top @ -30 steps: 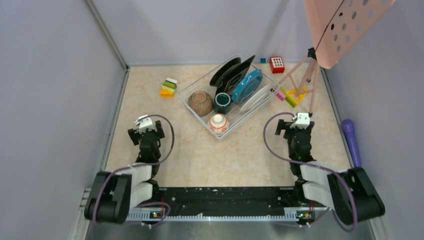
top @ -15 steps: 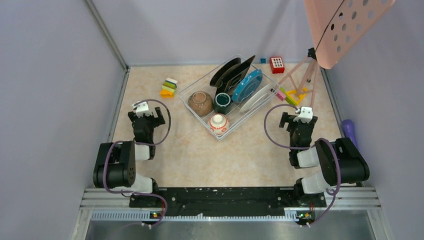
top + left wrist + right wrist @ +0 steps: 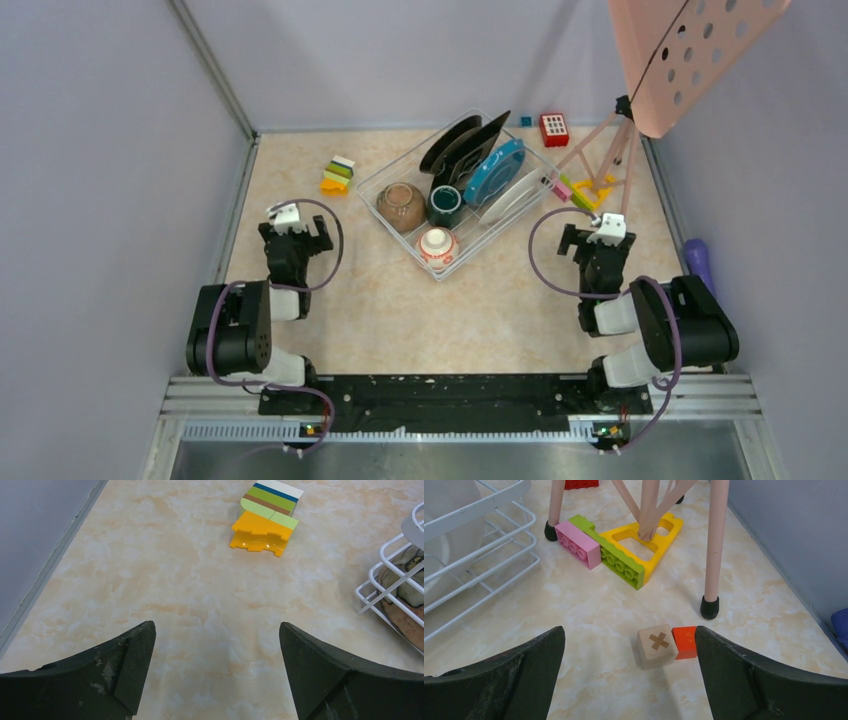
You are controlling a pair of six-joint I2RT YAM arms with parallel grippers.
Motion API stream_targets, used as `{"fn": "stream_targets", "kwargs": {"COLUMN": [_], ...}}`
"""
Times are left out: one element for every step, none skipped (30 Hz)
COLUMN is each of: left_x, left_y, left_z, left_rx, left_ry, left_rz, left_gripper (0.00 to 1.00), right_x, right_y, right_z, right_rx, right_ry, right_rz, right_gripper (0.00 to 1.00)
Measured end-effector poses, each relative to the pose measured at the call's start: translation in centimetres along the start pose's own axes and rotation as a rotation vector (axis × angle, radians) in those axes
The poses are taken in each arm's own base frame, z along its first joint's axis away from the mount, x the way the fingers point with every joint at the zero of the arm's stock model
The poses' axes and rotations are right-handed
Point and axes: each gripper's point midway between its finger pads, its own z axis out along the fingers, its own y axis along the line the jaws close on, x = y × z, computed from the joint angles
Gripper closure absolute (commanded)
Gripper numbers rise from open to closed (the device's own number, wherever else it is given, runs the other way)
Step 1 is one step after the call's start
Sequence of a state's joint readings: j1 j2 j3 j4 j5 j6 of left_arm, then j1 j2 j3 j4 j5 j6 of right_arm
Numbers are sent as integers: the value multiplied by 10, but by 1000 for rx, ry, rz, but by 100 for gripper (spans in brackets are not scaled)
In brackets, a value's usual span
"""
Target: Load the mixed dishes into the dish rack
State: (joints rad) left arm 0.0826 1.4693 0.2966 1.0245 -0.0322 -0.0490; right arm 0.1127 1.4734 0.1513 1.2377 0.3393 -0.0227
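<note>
The dish rack [image 3: 398, 232], a large white wire basket, stands at the table's far middle. In it are a brown bowl [image 3: 401, 205], a dark green mug [image 3: 445, 205], a small orange-and-white bowl [image 3: 437, 247], two dark plates [image 3: 462, 145], a blue plate [image 3: 494, 170] and a white plate [image 3: 512, 197], the plates on edge. My left gripper [image 3: 296, 231] is open and empty, left of the rack. My right gripper [image 3: 597, 240] is open and empty on its right. The left wrist view shows open jaws [image 3: 216, 630] over bare table, with the rack corner [image 3: 395, 565] and brown bowl [image 3: 407, 620] at right.
Stacked toy blocks [image 3: 337, 175] lie left of the rack. A red keypad toy [image 3: 554, 129] and a pink stand's legs [image 3: 714, 545] are at the back right, with pink, green and yellow bricks [image 3: 619, 550]. A wooden X cube [image 3: 655, 645] and a red cube [image 3: 684, 641] lie near my right gripper [image 3: 629, 630].
Since a second ago both arms have moved, and the grippers shifted slightly toward the far side. Over the last half second nothing visibly moved. The dishes have stayed put.
</note>
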Motion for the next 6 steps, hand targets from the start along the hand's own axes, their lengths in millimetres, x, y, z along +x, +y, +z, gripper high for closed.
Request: {"fn": "stream_targets", "kwargs": {"left_x": [0,0,0,0,0,0], "left_y": [0,0,0,0,0,0], "left_z": [0,0,0,0,0,0], "left_rx": [1,2,3,3,3,3], "left_ry": [0,0,0,1,1,1], "left_rz": [0,0,0,0,0,0], "left_gripper": [2,2,2,2,2,2], "right_x": [0,0,0,0,0,0], "right_y": [0,0,0,0,0,0], "right_z": [0,0,0,0,0,0], "right_rx": [0,0,0,0,0,0], "right_ry": [0,0,0,0,0,0], "right_rz": [0,0,0,0,0,0], "right_gripper": [1,1,1,1,1,1]}}
